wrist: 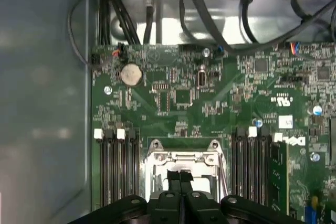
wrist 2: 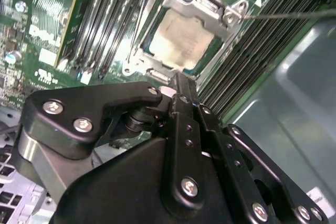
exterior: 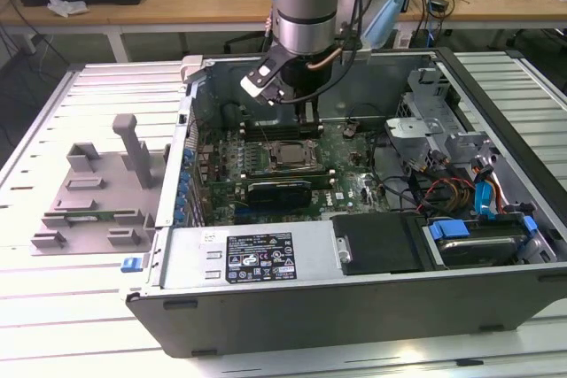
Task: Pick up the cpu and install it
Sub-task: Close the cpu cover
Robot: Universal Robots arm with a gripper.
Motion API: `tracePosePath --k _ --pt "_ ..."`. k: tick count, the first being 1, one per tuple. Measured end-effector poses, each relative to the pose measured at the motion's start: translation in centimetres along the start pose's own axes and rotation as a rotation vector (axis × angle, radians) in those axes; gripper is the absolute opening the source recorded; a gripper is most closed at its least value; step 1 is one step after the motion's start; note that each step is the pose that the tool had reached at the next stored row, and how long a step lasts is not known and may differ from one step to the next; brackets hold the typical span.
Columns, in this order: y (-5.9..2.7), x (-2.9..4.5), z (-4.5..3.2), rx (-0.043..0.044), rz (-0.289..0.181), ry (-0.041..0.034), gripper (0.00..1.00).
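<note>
The cpu (wrist 2: pixel 184 40) already sits in its socket (wrist 2: pixel 206 7), with the gripper (wrist: pixel 181 176) hovering just above, fingers (wrist: pixel 174 182) clenched on nothing.

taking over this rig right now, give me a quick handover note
The gripper is shut and holds nothing; it hangs low over the socket frame inside the case.
The cpu lies in the socket, ringed by that frame. The tray sits outside the case, on the exterior view's left.
Done: pick and placement, by the look of it.
Left: I cannot tell whether the cpu is fully seated or the frame is latched.
</note>
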State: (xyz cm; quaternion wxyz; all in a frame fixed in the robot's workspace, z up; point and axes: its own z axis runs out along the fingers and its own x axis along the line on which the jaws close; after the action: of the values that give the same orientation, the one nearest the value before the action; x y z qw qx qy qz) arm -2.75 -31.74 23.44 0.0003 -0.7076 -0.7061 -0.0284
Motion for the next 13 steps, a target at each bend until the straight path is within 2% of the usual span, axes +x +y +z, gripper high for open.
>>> tracePosePath --k 2,4,6,7,8,9,10,12,13 --pt "-0.60 -0.01 0.21 0.0000 0.000 -0.0014 0.11" --pt "-0.85 -0.03 0.36 0.0001 0.000 -0.0051 0.11" --pt "-0.85 -0.03 0.41 0.0006 -0.001 -0.0210 0.11" --pt "-0.85 -0.05 0.44 0.0018 -0.001 -0.0367 0.11" --pt "-0.86 -0.08 0.45 0.0046 -0.003 -0.0562 0.11" --pt "-0.86 -0.09 0.50 0.0071 -0.004 -0.0700 0.11" --pt "-0.92 -0.11 0.58 0.0081 -0.004 -0.0780 0.11" --pt "-1.05 -0.16 0.67 0.0086 -0.005 -0.0839 0.11" --pt "-1.18 -0.28 0.76 0.0092 -0.005 -0.0893 0.11"
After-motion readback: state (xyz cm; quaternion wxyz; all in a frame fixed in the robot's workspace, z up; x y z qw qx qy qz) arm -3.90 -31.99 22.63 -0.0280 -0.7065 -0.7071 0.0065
